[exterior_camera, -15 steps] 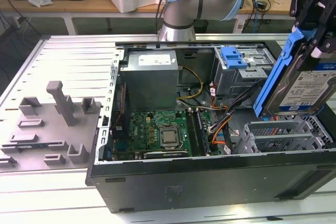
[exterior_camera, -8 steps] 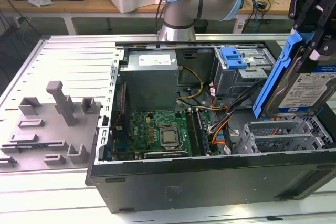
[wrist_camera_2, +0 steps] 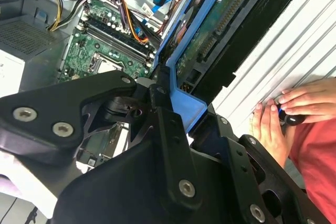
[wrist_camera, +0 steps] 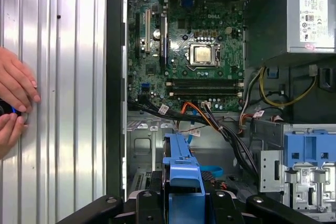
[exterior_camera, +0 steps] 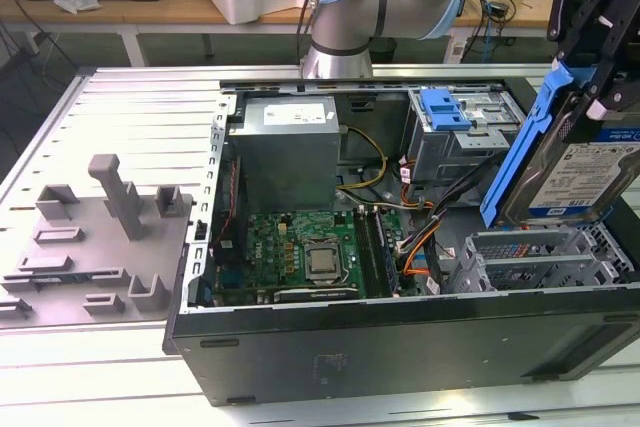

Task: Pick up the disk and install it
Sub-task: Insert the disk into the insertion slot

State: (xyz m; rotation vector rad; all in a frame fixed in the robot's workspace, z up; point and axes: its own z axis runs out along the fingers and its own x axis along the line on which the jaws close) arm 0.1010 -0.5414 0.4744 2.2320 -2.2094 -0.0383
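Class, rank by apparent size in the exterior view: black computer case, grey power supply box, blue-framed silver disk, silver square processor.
1. black computer case
2. grey power supply box and blue-framed silver disk, too alike to rank
3. silver square processor

Cables (exterior_camera: 418, 237) crowd beside the drive cage (exterior_camera: 530, 259) under the disk (exterior_camera: 575, 175).

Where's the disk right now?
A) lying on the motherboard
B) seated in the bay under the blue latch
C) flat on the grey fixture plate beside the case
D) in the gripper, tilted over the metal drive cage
D: in the exterior view the gripper is shut on the disk, which hangs tilted over the drive cage of the open computer case, not yet slid in.
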